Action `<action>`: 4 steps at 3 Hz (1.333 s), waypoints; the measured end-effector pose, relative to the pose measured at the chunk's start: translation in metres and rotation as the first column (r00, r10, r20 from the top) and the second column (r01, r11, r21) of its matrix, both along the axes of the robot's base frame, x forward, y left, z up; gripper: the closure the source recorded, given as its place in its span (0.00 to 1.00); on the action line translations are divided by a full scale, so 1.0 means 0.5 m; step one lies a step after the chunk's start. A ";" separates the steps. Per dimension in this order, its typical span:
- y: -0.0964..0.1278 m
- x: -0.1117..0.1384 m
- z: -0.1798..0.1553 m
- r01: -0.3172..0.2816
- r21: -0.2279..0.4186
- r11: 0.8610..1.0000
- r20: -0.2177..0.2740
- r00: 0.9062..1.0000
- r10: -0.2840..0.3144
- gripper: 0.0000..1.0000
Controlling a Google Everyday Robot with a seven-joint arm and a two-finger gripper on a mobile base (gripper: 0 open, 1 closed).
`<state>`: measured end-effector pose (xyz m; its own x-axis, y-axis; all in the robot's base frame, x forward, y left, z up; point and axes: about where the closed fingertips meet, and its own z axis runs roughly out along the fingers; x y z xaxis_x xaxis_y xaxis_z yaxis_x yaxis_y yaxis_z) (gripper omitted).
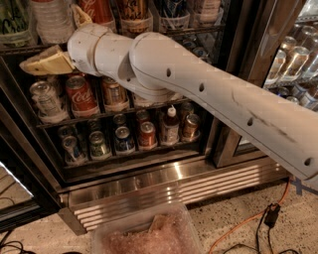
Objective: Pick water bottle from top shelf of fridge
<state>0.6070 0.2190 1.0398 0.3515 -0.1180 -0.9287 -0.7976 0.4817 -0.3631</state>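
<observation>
Fig.: Reach phase, pre-grasp. The hand (45, 62) sits at the left of the fridge (164, 184) opening, just below the front rail of the top shelf (196, 31) and in front of the cans one rack down, e.g. the Coke can (79, 94). Whether it is open or shut cannot be told from this view; no object is seen in it. The water bottle (52, 20) stands on the top shelf, above and slightly right of the hand, btw. a green bottle (9, 25) and a red Coke bottle (97, 10); its cap is cut off by the upper edge.

Judged step: bring the hand to grasp height. To do it well: raise the hand clear of the rail first, then go in level; set the opening wide, as the bottle is broader than its neighbours; centre on the ribbed body, not the neck; keep the wrist off the Coke bottle. Likely risks: catching the rail, or nudging the bottle backwards
</observation>
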 end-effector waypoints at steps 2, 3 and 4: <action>0.030 0.024 -0.008 -0.039 0.017 0.999 -0.018 0.999 0.039 0.00; 0.048 0.068 0.034 -0.069 0.006 0.998 -0.012 0.998 0.069 0.00; 0.048 0.076 0.034 -0.066 0.006 0.998 -0.021 0.998 0.066 0.00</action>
<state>0.6448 0.2431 1.0567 0.3391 -0.0901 -0.9364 -0.8352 0.4294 -0.3437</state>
